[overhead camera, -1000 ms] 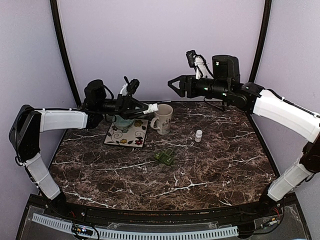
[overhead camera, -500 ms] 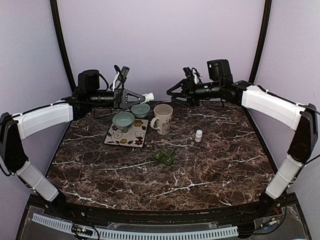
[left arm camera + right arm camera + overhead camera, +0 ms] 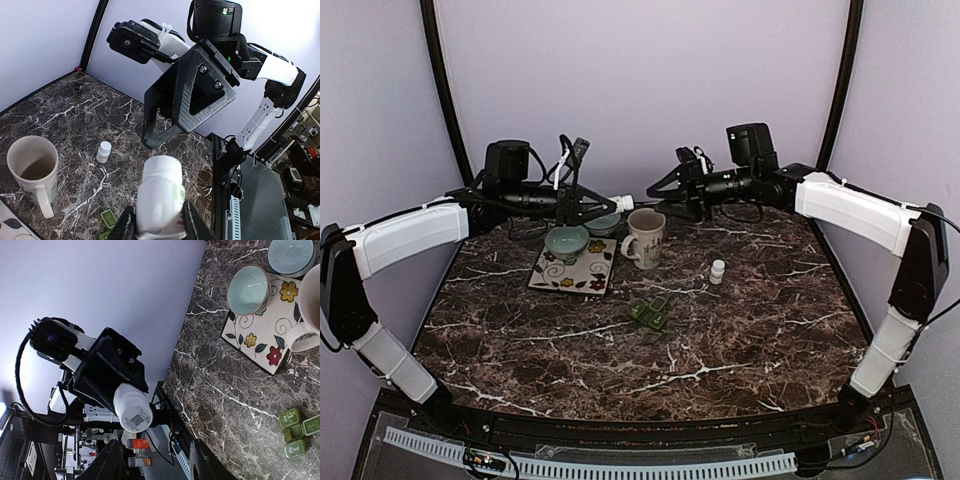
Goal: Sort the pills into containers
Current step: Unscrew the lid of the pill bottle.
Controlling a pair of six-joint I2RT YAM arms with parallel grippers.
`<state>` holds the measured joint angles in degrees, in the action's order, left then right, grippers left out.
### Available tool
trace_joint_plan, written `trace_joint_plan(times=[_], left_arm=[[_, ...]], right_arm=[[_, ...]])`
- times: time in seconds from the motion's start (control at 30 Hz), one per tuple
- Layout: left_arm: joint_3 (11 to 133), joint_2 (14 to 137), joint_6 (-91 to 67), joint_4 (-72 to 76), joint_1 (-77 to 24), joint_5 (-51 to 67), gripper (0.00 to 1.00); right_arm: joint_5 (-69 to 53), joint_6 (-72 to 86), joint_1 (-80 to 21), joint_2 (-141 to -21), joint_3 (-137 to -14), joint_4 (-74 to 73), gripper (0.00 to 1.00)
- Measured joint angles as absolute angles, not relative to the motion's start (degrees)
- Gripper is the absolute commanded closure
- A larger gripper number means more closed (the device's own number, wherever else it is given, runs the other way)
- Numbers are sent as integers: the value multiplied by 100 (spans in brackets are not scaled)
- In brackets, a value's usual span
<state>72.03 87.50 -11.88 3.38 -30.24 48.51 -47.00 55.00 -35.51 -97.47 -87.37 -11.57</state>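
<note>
Bottle [image 3: 159, 200] between left fingers [image 3: 125, 227], cap toward open right fingers [image 3: 106, 464], apart.

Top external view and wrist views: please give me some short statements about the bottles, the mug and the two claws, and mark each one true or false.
1. The left claw holds the white pill bottle in the air. True.
2. The mug lies on its side. False: it stands upright.
3. The right claw grips the small bottle. False: that claw is open in the air; the small bottle stands alone on the table.
4. The green pill organizer lies on the table. True.
</note>
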Motion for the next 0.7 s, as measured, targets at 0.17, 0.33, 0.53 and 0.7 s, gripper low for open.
trace_joint_plan(times=[0.17, 0.33, 0.53, 0.7], left_arm=[[7258, 8785, -1085, 296, -3046, 4869, 100], [7288, 8833, -1041, 281, -3065, 4884, 100], [7303, 8866, -1007, 279, -3114, 4901, 100], [7306, 8903, -1002, 274, -3142, 4901, 100]], right_arm=[[-4783, 5610, -3642, -9902, -8739, -1133, 51], [-4845, 5743, -3706, -9968, -8766, -1015, 50], [-4917, 5854, -3732, -10020, -8866, -860, 51], [-4956, 5916, -3804, -10057, -8906, -810, 52]])
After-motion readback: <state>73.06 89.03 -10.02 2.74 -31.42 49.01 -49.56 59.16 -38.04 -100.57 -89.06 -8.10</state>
